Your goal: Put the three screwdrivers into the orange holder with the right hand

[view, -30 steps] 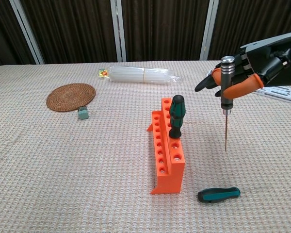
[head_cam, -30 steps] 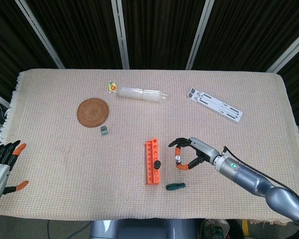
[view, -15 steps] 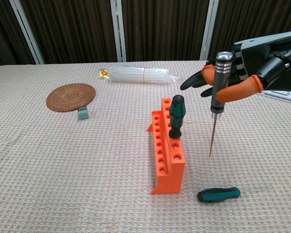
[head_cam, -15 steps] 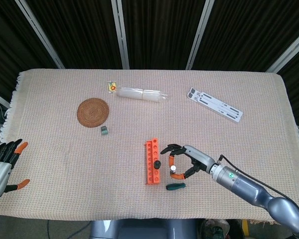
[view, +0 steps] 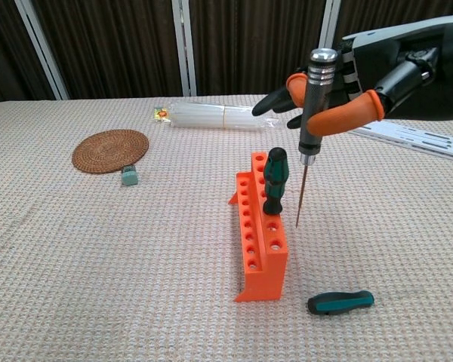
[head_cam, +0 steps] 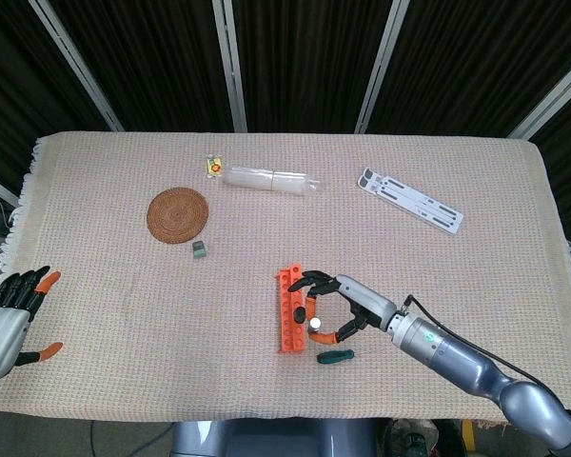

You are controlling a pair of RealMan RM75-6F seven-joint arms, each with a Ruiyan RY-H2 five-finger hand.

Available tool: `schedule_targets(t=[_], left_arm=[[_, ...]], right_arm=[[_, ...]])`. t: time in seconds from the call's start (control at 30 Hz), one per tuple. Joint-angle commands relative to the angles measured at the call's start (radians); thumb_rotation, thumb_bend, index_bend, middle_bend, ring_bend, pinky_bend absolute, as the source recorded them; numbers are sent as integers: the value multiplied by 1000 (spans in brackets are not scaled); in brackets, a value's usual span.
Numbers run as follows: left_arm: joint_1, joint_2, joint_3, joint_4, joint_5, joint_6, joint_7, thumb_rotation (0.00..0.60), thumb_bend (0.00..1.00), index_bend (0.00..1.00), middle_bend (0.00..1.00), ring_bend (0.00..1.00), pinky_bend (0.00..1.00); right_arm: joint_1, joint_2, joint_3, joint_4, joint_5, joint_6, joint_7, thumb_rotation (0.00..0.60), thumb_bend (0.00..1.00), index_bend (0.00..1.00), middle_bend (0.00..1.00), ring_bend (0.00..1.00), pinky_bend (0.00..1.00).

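The orange holder (view: pixel 260 230) (head_cam: pixel 289 310) stands mid-table with one green-handled screwdriver (view: pixel 275 181) (head_cam: pixel 302 309) upright in it. My right hand (view: pixel 347 83) (head_cam: pixel 335 303) pinches a slim metal-handled screwdriver (view: pixel 312 113) (head_cam: pixel 315 324) upright, tip pointing down just right of the holder, above the cloth. A third, green-handled screwdriver (view: pixel 340 302) (head_cam: pixel 335 357) lies flat on the cloth, in front and to the right of the holder. My left hand (head_cam: pixel 14 309) hangs at the table's front left edge with fingers spread, holding nothing.
A round woven coaster (view: pixel 110 150) (head_cam: pixel 178 214) and a small grey block (view: pixel 130 176) sit at the back left. A clear plastic roll (view: pixel 223 117) with a small sachet (head_cam: pixel 212 165) lies at the back. A white perforated strip (head_cam: pixel 409 200) lies at the back right.
My right hand has carried the metal-handled screwdriver leftward toward the holder; its tip now hangs close beside the holder's right side. The left hand has barely shifted.
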Motion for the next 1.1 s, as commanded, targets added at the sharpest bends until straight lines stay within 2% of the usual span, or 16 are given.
schedule_targets(t=[0.03,0.67,1.1], left_arm=[[-1,-1,0,0,-2,-1,-1,600,21,43,0,0,0],[-4,-4,7,9,-4,-11,-14,600,22,43,0,0,0],[-10,-9,8,16,-8,-21,-18,600,20,43,0,0,0]], right_arm=[[16,0,-20,-6,-9,21,11,600,261,617,195,0,0],[78,12,-131,-22,-60,125,83,600,261,617,194,0,0],[115,16,-175,-16,-95,183,137,600,262,617,185,0,0]])
